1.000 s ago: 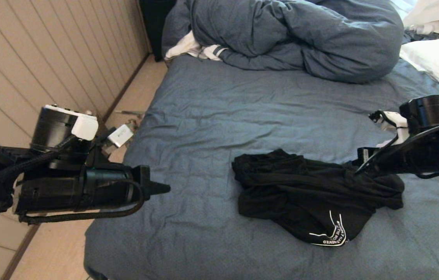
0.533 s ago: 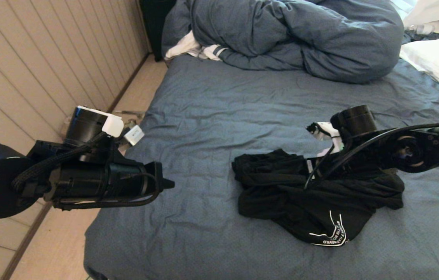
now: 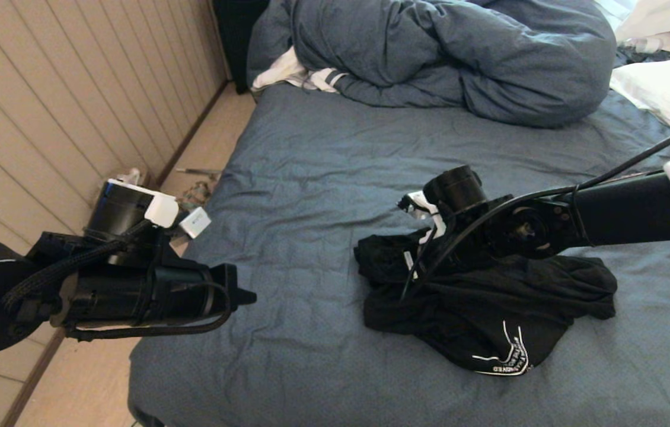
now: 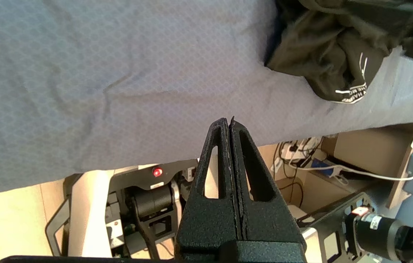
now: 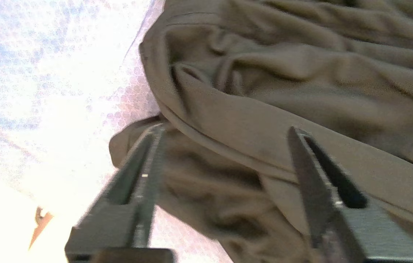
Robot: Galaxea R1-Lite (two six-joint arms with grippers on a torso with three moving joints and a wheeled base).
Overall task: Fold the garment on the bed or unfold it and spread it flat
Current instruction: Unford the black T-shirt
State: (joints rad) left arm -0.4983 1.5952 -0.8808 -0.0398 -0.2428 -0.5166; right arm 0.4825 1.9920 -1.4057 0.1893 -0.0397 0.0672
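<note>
The garment is a black T-shirt lying crumpled in a heap on the bed, white lettering showing at its near edge. It also shows in the left wrist view, garment. My right gripper hangs open just over the heap's left part, a hemmed fold of the garment under its spread fingers, nothing clamped. In the head view the right arm reaches in from the right and covers its fingers. My left gripper is shut and empty at the bed's left edge, well left of the shirt; the left gripper shows pressed fingers.
A bunched blue-grey duvet fills the far end, with a white striped cloth beside it and a white pillow at the far right. A panelled wall and a strip of floor run along the bed's left side.
The right arm has swung left across the shirt, from its right end to its left part, and its jaws have opened. The left arm shifted slightly. The shirt lies as before.
</note>
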